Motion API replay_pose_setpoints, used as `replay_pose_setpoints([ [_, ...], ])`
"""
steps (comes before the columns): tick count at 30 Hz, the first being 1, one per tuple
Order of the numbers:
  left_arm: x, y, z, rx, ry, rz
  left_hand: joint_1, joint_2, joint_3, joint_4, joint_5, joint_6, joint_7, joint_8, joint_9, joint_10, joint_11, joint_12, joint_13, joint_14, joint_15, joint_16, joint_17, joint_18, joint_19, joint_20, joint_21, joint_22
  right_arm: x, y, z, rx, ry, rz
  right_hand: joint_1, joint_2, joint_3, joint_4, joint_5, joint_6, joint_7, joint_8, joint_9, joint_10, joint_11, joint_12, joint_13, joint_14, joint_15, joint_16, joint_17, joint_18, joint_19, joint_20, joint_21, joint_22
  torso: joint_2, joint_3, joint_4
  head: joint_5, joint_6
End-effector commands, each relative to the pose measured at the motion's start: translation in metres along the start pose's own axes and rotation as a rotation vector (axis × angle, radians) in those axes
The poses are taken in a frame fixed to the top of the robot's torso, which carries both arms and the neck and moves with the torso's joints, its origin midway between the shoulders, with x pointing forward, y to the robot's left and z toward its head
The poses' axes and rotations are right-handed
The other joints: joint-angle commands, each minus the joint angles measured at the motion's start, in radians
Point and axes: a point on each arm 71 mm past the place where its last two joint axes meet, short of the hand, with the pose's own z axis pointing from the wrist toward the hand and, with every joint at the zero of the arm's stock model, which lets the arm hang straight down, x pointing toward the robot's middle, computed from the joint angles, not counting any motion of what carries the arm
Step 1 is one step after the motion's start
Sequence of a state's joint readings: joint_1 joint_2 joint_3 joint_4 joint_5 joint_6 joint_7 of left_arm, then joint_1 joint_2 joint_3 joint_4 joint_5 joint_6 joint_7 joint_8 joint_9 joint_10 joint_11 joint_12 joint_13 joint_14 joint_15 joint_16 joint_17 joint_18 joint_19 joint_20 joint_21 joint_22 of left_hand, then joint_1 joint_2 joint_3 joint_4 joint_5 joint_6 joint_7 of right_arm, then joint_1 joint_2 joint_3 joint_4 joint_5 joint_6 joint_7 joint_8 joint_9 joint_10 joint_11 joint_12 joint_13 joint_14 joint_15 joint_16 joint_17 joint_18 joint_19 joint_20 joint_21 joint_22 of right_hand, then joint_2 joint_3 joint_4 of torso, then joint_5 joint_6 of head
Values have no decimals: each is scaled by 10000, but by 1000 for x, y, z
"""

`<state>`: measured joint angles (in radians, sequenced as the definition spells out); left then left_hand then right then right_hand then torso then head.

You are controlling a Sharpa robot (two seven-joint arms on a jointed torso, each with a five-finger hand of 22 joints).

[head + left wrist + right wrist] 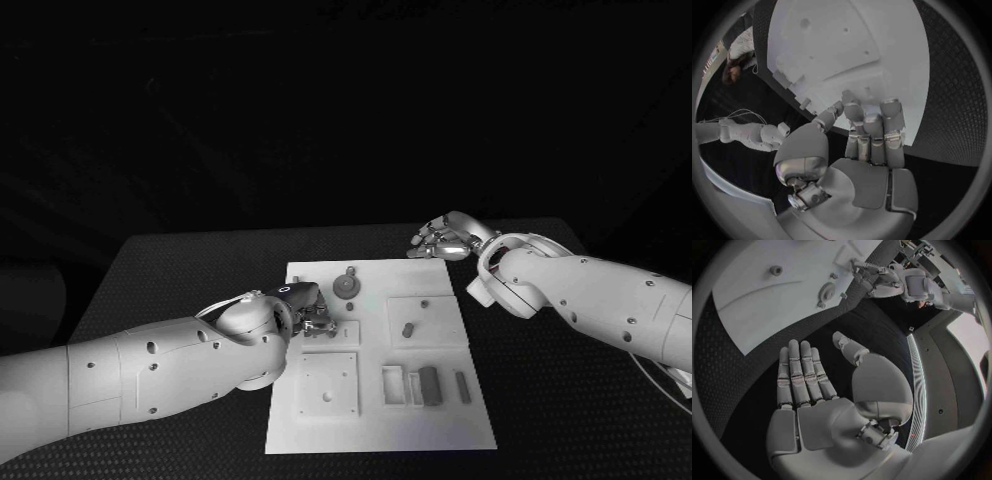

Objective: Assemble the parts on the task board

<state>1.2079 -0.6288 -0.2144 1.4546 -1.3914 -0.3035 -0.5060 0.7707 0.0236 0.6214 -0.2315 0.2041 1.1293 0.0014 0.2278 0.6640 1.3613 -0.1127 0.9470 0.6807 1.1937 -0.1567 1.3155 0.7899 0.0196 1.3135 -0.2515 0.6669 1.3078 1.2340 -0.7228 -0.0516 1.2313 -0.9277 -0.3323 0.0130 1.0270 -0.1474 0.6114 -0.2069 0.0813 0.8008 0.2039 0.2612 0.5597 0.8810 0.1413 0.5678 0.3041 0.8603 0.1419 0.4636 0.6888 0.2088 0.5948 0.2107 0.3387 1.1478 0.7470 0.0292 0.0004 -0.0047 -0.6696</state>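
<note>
Head view has the task board (378, 400) sitting mid-table, grey parts (427, 385) lying in its slots near the front. Left hand (310, 318) hangs over the board's left side, fingers curled, holding a small part. Right hand (444, 240) sits off the far right corner, fingers close together, nothing in it.

The desk (173, 270) wears a black, finely dimpled, matt covering. The task board (433, 415) looks like smooth, matt white plastic. Each robot hand, left (864, 150) and right (826, 400), shows silvery, softly sheened shells with bare metal joints, on glossy white plastic arms (116, 370).
</note>
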Motion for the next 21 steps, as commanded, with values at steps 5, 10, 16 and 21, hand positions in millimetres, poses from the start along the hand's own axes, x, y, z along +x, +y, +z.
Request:
replay_pose_setpoints([
  [5,1,-1,0,139,76,100,-132,-70,88,218,-4,1438,-186,1571,812,162,-84,55,20,13,27,14,19,445,-55,26,63,219,1,1,0,-128,130,-20,64,1,-80,-6,-19,-65,-22,44,-18,-27,22,-24,-33,-96,23,-74,25,-187,-101,-9,-87,20,-4,-1,0,4,2],
  [10,1,-1,0,120,63,83,-278,-285,105,422,-173,1424,-187,1578,802,160,-87,42,27,19,21,-5,30,470,-63,24,81,210,1,1,0,-126,122,-20,64,1,-80,-6,-19,-65,-22,44,-18,-27,22,-24,-33,-96,23,-74,25,-187,-101,-9,-87,20,2,-6,0,7,5],
  [16,1,0,0,98,105,79,-418,-507,100,612,-336,1394,-182,1577,791,151,-83,23,28,14,13,-30,37,487,-84,24,84,205,0,1,0,-117,112,-22,74,-6,-87,-6,-19,-72,-21,44,-31,-35,27,-15,-70,-145,47,-122,53,-207,-164,-1,-135,40,3,-8,-6,15,9],
  [21,1,0,0,106,152,82,-488,-642,93,691,-391,1377,-176,1575,786,143,-79,9,25,5,9,-46,38,494,-98,22,79,202,0,1,0,-117,112,-22,79,-7,-89,-6,-18,-73,-21,45,-36,-37,28,-9,-87,-162,56,-140,67,-214,-190,3,-156,51,-1,-8,2,6,13],
])
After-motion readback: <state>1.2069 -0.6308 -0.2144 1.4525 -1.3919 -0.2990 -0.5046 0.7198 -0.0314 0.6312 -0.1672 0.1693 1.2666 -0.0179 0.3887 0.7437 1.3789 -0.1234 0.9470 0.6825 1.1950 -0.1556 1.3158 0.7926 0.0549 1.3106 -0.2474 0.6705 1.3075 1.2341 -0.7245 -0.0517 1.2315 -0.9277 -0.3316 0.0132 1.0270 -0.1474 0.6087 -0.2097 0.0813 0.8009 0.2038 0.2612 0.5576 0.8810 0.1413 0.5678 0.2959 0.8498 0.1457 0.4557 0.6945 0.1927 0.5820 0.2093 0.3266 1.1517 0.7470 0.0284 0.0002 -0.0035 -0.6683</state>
